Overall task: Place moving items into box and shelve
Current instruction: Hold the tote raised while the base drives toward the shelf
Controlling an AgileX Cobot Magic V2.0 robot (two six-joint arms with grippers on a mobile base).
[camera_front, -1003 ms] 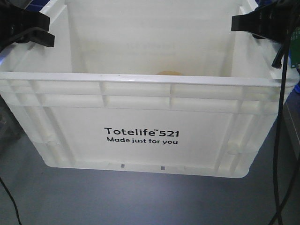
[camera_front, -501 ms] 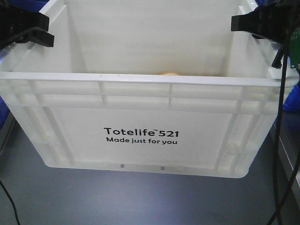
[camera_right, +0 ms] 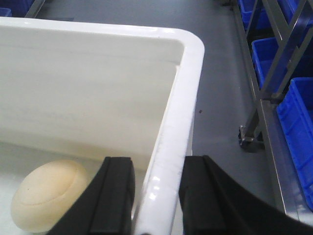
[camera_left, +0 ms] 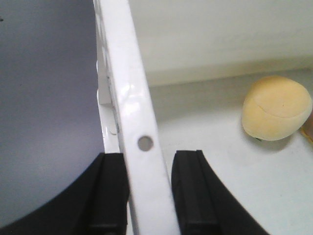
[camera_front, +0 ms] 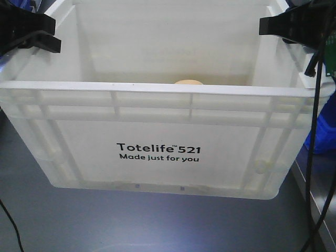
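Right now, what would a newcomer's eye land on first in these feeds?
The big white crate printed "Totelife 521" fills the front view. The left gripper and the right gripper each have their fingers closed across a side rim of it, one per side. Inside, a pale yellow lump rests on the crate floor.

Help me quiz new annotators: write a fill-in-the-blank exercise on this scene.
1. The black print on the large white rectangular plastic crate reads Totelife ____.
2. The pale yellow rounded matte lump lies ____ the crate.
3. The plastic bins on the grey metal rack are coloured ____.
Answers: 521; inside; blue.
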